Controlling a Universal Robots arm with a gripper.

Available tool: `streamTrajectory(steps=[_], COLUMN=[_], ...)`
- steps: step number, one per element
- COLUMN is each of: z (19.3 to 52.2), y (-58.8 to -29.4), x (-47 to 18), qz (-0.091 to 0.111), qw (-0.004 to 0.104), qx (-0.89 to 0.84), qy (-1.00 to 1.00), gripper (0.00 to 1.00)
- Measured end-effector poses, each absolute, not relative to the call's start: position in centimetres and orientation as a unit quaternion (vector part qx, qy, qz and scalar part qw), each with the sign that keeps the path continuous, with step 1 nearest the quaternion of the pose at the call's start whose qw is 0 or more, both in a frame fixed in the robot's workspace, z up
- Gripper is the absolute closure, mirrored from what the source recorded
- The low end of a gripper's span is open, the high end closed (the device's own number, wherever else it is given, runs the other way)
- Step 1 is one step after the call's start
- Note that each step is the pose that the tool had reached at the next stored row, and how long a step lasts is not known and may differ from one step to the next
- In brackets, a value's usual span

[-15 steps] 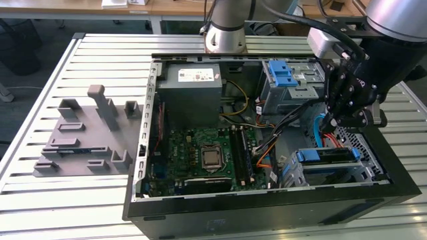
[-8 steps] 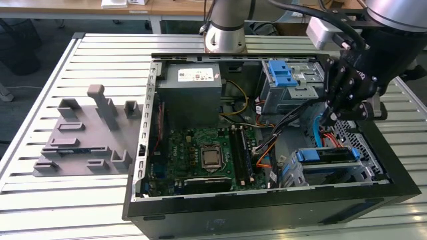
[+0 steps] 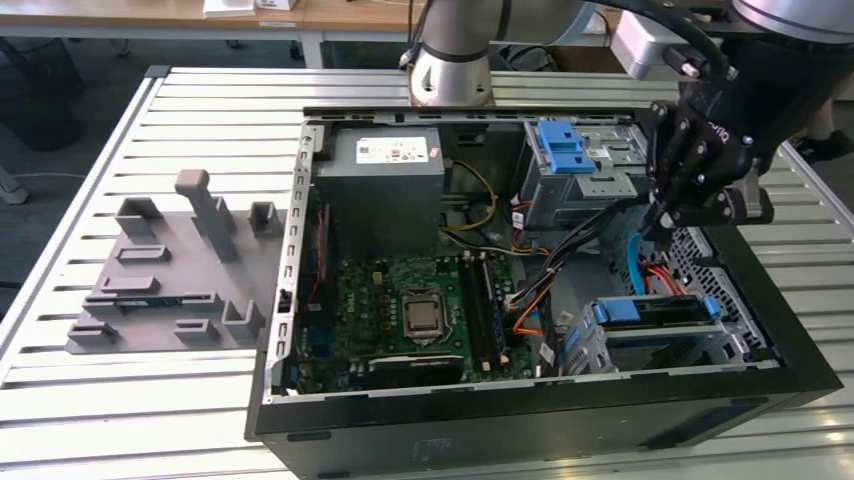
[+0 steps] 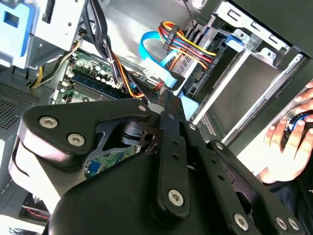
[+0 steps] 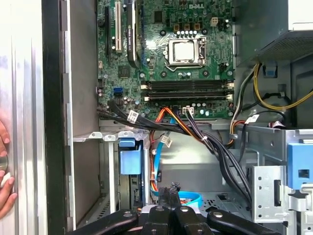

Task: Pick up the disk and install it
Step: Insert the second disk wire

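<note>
My gripper (image 3: 667,215) above open computer case (image 3: 400,420), over gap between drive cages — fingers (image 5: 172,196) pressed together, nothing between them. Disk (image 3: 650,312) already in lower drive bay (image 3: 727,350), blue rail showing; looks seated, so install seems nearly done, though latching not confirmable. Disk stands on edge — long axis runs toward exterior view's left, into case.

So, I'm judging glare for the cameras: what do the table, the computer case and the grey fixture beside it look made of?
Table: seemingly bare aluminium, slatted and pale with a dull sheen.
Computer case: probably painted metal, black outside, grey sheet inside.
Grey fixture: looks like matte plastic, uniform and unreflective.
</note>
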State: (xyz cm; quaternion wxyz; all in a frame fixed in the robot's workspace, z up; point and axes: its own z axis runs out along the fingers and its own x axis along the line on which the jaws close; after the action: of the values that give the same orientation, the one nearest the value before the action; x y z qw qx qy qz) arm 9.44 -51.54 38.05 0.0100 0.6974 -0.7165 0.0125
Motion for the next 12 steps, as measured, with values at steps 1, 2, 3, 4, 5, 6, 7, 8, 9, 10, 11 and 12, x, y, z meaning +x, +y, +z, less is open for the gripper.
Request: streamTrajectory(steps=[1, 2, 3, 4, 5, 6, 7, 8, 9, 10, 11, 12], z=[38.1, 38.1, 38.0, 38.0, 38.0, 38.0, 38.0, 37.9, 37.9, 37.9, 37.9, 37.9], y=[-51.4, -51.1, -50.8, -50.6, -50.4, -50.2, -50.1, -50.0, -49.9, -49.8, -49.8, -49.7], x=[9.4, 9.4, 9.4, 9.4, 9.4, 9.4, 9.5, 9.5, 9.5, 9.6, 9.7, 9.8], qz=[0.013, 0.015, 0.018, 0.022, 0.027, 0.034, 0.041, 0.047, 0.051, 0.051, 0.051, 0.051], qw=[0.010, 0.012, 0.015, 0.019, 0.024, 0.031, 0.037, 0.044, 0.048, 0.048, 0.048, 0.048], qx=[0.697, 0.697, 0.697, 0.697, 0.697, 0.697, 0.696, 0.696, 0.696, 0.696, 0.696, 0.696], qy=[-0.717, -0.716, -0.716, -0.716, -0.716, -0.716, -0.715, -0.715, -0.715, -0.715, -0.715, -0.715], gripper=[0.89, 0.89, 0.89, 0.89, 0.89, 0.89, 0.89, 0.89, 0.89, 0.89, 0.89, 0.89])
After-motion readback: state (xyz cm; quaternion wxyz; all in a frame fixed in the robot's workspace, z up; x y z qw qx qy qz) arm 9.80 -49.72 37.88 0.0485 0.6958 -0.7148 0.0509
